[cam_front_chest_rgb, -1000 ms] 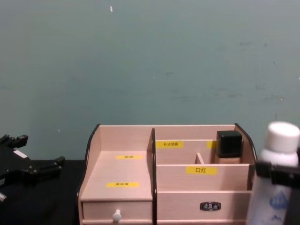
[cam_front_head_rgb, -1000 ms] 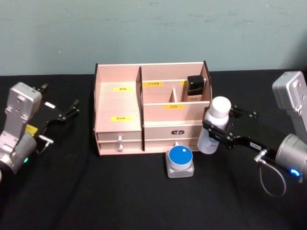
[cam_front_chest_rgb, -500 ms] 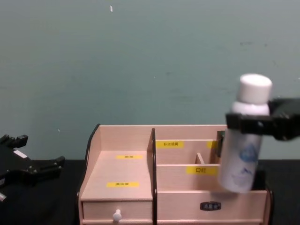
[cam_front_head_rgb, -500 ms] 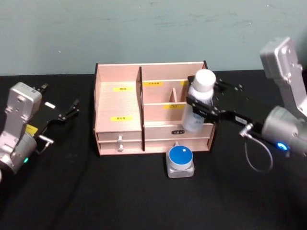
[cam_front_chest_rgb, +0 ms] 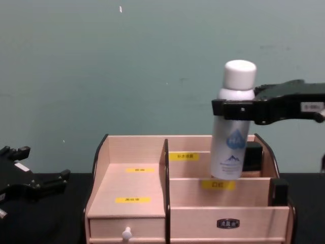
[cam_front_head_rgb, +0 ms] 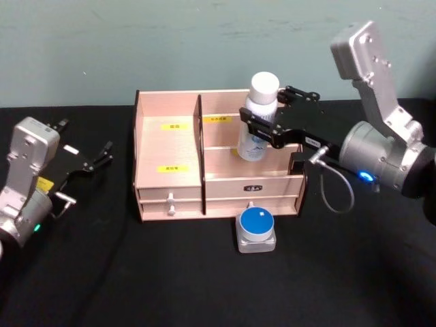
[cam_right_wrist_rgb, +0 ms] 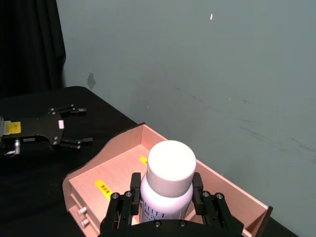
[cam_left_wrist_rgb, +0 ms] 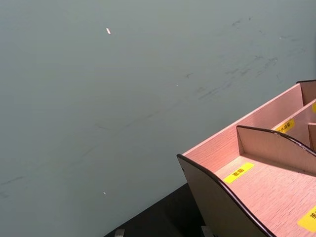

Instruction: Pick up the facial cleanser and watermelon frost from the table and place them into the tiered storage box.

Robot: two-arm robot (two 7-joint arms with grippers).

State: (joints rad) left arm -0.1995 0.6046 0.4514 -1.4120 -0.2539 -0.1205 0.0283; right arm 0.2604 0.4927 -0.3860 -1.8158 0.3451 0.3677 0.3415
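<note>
Facial cleanser (cam_front_chest_rgb: 231,145) upright between right fingers (cam_right_wrist_rgb: 135,186)

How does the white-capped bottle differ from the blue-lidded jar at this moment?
The bottle is tall with a white cap; the jar is low and squarish with a round blue lid. The bottle hangs over the tiered storage box, clamped in the right hand; the jar sits on the table in front of the box, untouched. The left hand rests open at the table's left. Both are upright.
</note>
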